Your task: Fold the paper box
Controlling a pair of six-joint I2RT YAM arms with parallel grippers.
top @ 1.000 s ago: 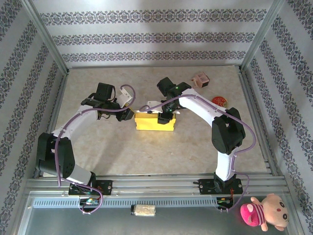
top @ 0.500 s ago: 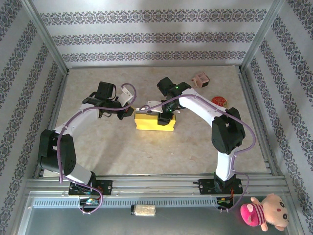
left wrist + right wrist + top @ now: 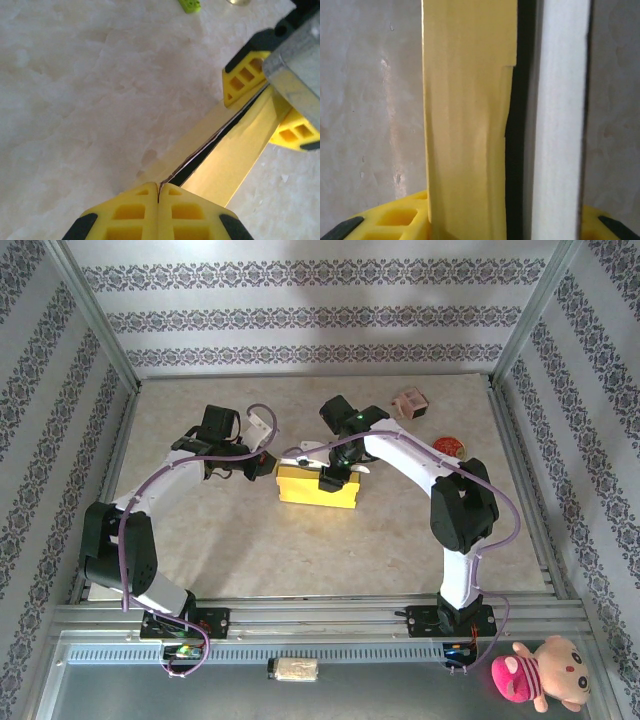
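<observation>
Late in the fold, by the look of it: box already up as a narrow yellow block, upright at mid-frame of the top view, a little above centre. Not closed yet, though. From the right wrist: yellow panel down the left-centre of the frame, white strip down the right, dark gap between the two. Probably the last flap, waiting to be tucked.

Left end effector at the box's left end, clenched. In the left wrist view, pads pressed together at bottom centre, the thin card edge running straight into the join, so judged to be pinching that edge. Right end effector over the upper middle of the box, jaws apart, one finger on each side of the body. Squeezing or merely bracketing: cannot tell.

Next move, as a judgement: keep the left end pinned, then push the white strip sideways and down into the gap until flush with the yellow panel. Calls for a light touch on card this thin, and for a pinch that does not slip.

Long axis across the top view, left to right, right end slightly lower in the frame. Open seam along that same axis, seemingly on the upper side; in the left wrist view, running from bottom centre to upper right.
</observation>
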